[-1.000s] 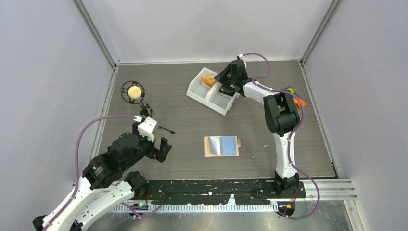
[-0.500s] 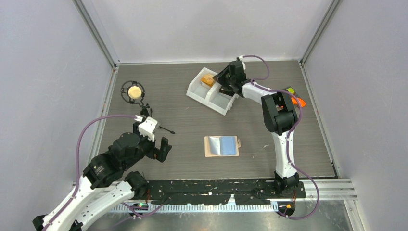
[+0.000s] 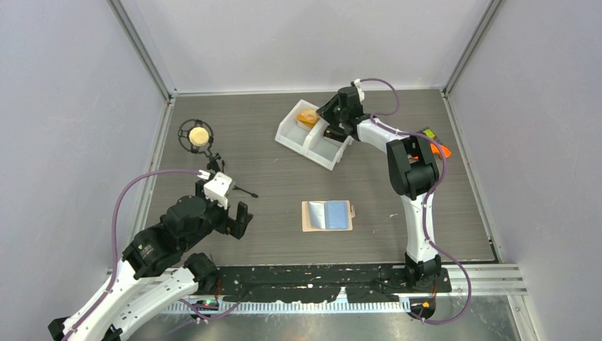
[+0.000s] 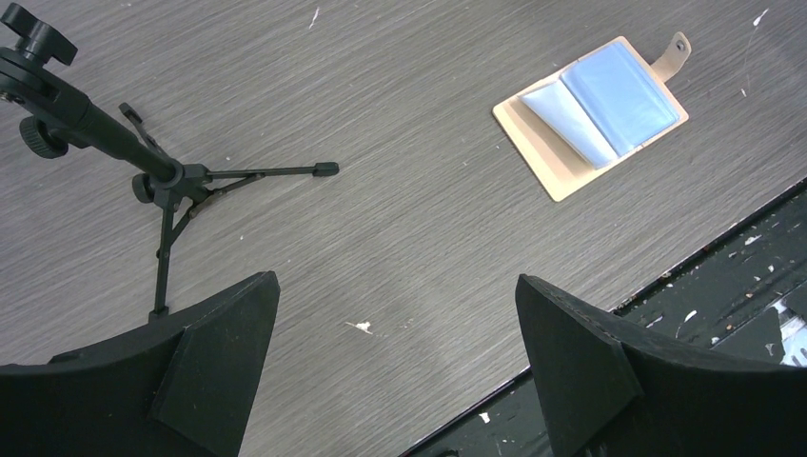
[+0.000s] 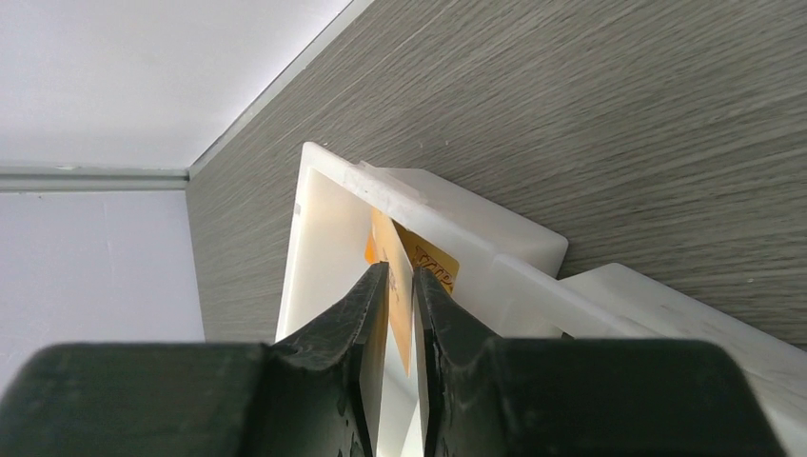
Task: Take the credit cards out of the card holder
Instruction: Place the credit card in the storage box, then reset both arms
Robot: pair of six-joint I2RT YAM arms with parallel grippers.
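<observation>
The card holder (image 3: 326, 215) lies open on the table, beige with pale blue sleeves, and also shows at the upper right of the left wrist view (image 4: 590, 114). My left gripper (image 3: 240, 217) hangs open and empty well to its left (image 4: 395, 286). My right gripper (image 3: 328, 122) is over the left compartment of the white bin (image 3: 292, 136). Its jaws (image 5: 400, 276) stand a little apart, and an orange credit card (image 5: 401, 249) stands on edge in the gap, which is wider than the card. A second orange credit card (image 5: 436, 268) lies in the bin (image 5: 324, 219) behind it.
A small black tripod stand (image 3: 213, 160) with a round tan head (image 3: 198, 134) stands at the left (image 4: 167, 186). An orange and green object (image 3: 434, 142) lies by the right wall. A black base plate (image 3: 319, 273) runs along the near edge.
The right gripper's jaws have parted slightly around the orange card over the bin, and its wrist has shifted a little. The left arm and the card holder have not moved.
</observation>
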